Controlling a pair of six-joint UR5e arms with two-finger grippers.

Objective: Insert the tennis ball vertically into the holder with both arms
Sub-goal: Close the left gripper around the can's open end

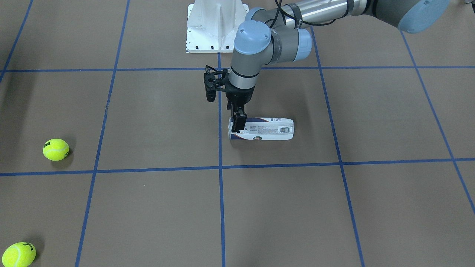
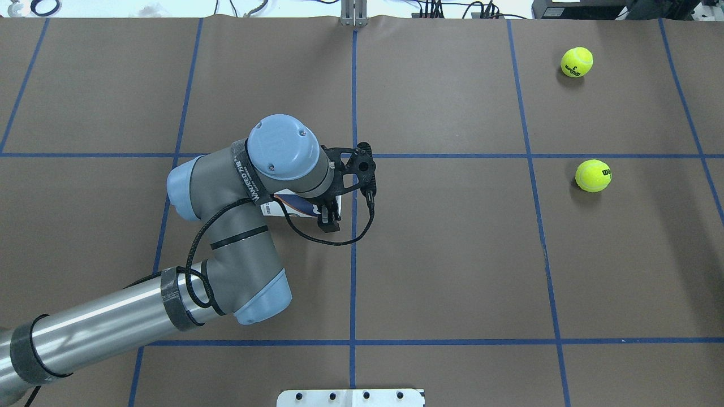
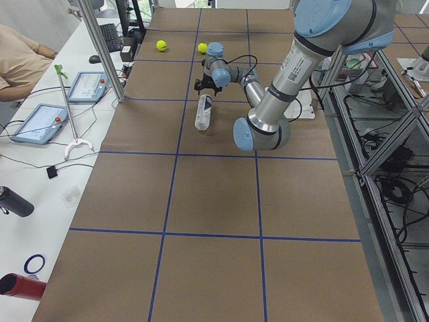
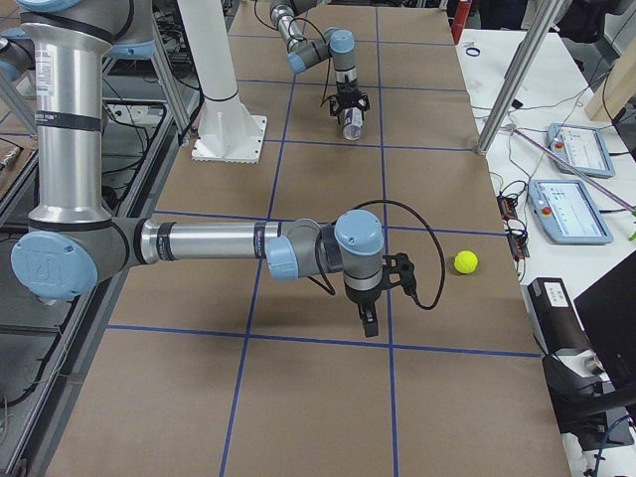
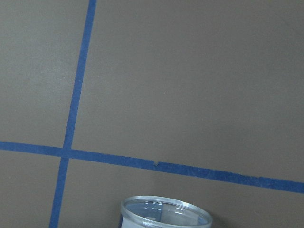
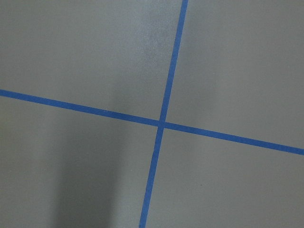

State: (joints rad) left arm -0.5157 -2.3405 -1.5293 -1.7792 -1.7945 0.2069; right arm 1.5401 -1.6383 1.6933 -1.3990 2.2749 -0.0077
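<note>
The holder [image 1: 267, 129], a clear tube with a white and navy label, lies on its side near the table's middle. It also shows in the exterior left view [image 3: 202, 112]. Its silvery open rim [image 5: 164, 213] shows at the bottom of the left wrist view. My left gripper [image 1: 237, 125] points down over that open end with its jaws apart astride the tube; one finger [image 2: 329, 220] shows by the tube's near side. Two yellow tennis balls [image 2: 577, 61] [image 2: 593, 175] lie far off on my right. My right gripper [image 4: 369, 326] hangs over bare table; I cannot tell whether it is open.
The white pedestal base [image 1: 217, 26] stands at my side of the table. Blue tape lines grid the brown table top. Operator tables with tablets [image 3: 40, 124] flank the far edge, and a person [image 3: 20, 60] sits there.
</note>
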